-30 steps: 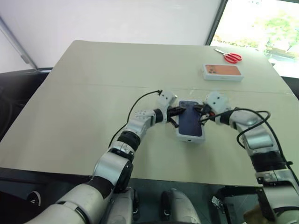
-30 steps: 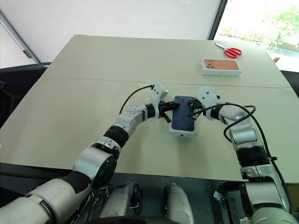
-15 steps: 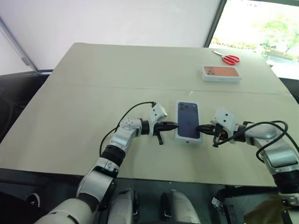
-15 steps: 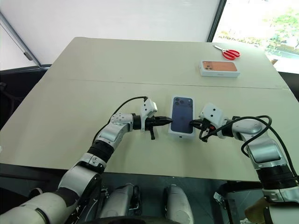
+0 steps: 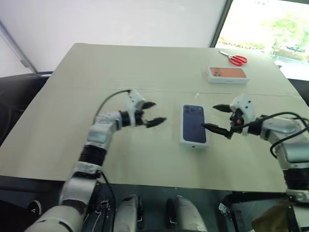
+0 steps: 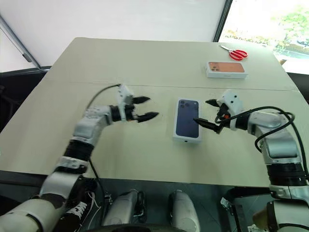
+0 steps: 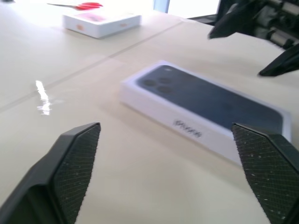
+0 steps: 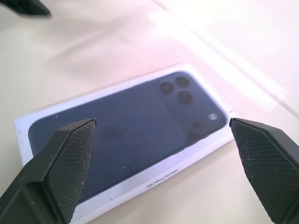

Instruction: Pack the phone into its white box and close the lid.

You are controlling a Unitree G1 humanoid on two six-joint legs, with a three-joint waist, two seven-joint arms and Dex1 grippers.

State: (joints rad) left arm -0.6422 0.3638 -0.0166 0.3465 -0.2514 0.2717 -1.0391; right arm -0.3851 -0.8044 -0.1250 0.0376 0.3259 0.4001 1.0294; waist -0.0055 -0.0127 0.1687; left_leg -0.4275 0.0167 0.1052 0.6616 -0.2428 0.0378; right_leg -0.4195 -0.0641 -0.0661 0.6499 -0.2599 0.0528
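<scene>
silver-grey jointed arms, black elbow bands, looping black cables, white wrist housings, textured black tool fingers (image 7: 77, 170)
</scene>
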